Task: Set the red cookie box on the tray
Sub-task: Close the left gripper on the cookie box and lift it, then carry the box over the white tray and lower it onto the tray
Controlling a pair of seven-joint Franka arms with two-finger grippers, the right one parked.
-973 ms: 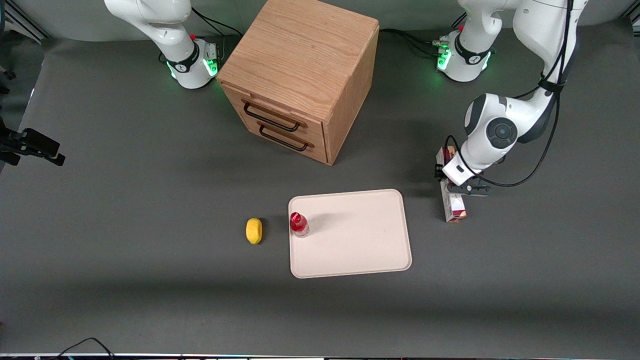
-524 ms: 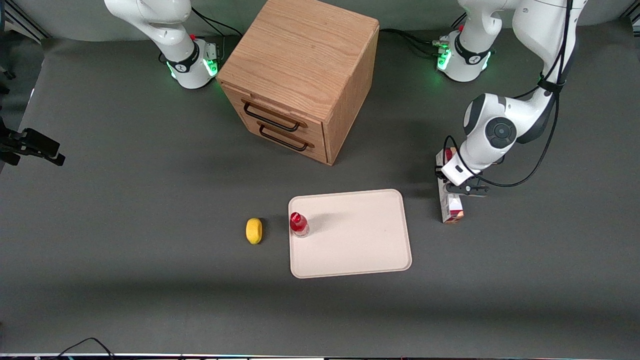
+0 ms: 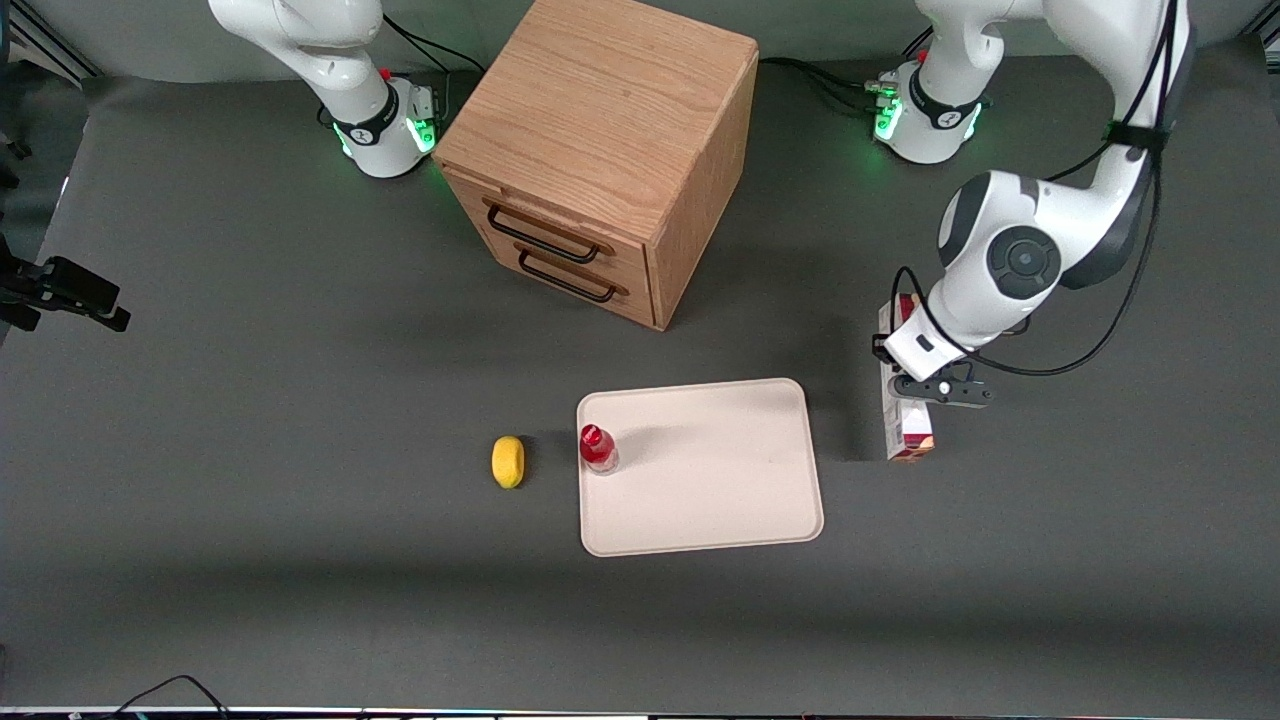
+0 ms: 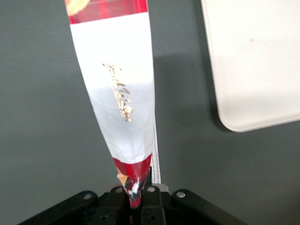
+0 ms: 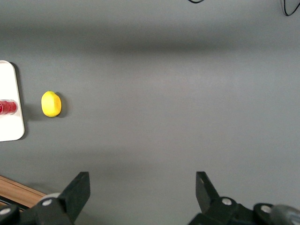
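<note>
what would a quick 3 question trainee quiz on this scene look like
1. True or false: the red cookie box already lies on the tray.
2. What stands on the tray near its edge closest to the lemon? A) a small red-capped bottle B) a mug C) a spoon
3. Fill in: the gripper is shut on the ____.

Key
1. False. The box is off the tray, toward the working arm's end of the table, with dark mat between them.
2. A
3. Red cookie box; the left wrist view shows the fingers pinching its narrow end.
</note>
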